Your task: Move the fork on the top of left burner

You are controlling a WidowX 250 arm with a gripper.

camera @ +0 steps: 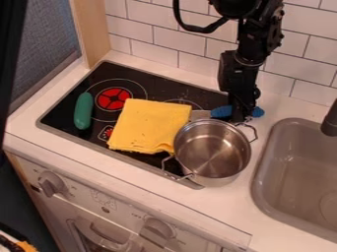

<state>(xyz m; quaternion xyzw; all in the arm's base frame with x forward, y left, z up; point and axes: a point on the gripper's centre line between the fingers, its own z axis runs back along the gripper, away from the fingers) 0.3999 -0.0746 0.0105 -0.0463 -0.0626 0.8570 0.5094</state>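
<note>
Behind the steel pot, the black gripper [242, 116] hangs down over a blue-handled utensil [221, 111] that lies crosswise. A flat greyish part [199, 114] lies at the utensil's left end, partly behind the yellow cloth and pot; I cannot tell whether it is a fork's head. The gripper covers the middle of the blue handle, and whether it holds it cannot be made out. The left burner [113, 98], with a red centre, is at the back left of the black stove top [72, 86].
A green cucumber-like object [83, 110] lies left of the left burner. The yellow cloth [150, 125] covers the stove's middle and overlaps that burner's ring. The steel pot [212, 150] stands at the stove's right edge, near the grey sink [263, 189]. A tiled wall [154, 37] rises behind.
</note>
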